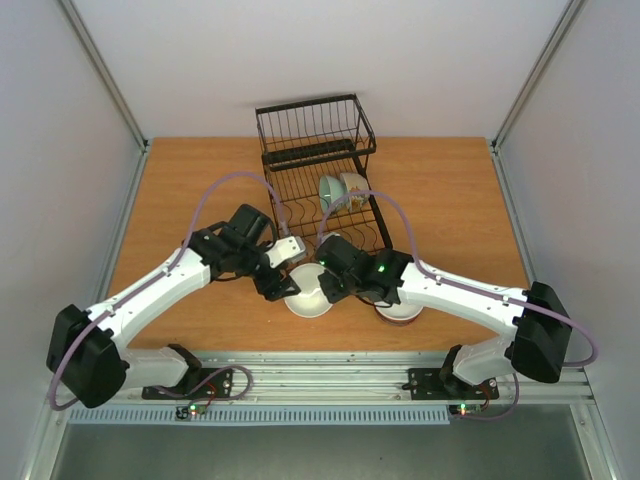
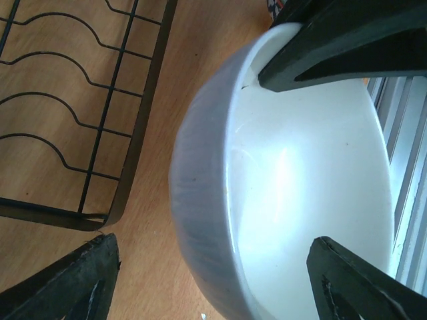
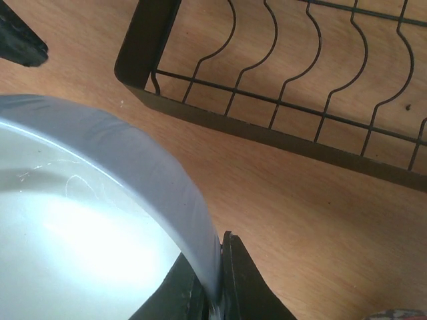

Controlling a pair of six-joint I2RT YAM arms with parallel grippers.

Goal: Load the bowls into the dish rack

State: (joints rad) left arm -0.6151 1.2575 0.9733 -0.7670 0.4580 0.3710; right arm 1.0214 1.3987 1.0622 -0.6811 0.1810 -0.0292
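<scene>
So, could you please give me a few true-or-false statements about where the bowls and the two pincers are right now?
1. The right pincer is shut on the rim of the white bowl. True.
2. The left pincer is clamped tight on the dish rack. False: its jaws stand open around the white bowl, one finger outside the wall.
3. Two bowls already sit in the rack. True.
4. The white bowl is in the rack. False: it is in front of the rack, over the table.
5. Another bowl lies under the right arm. True.
</scene>
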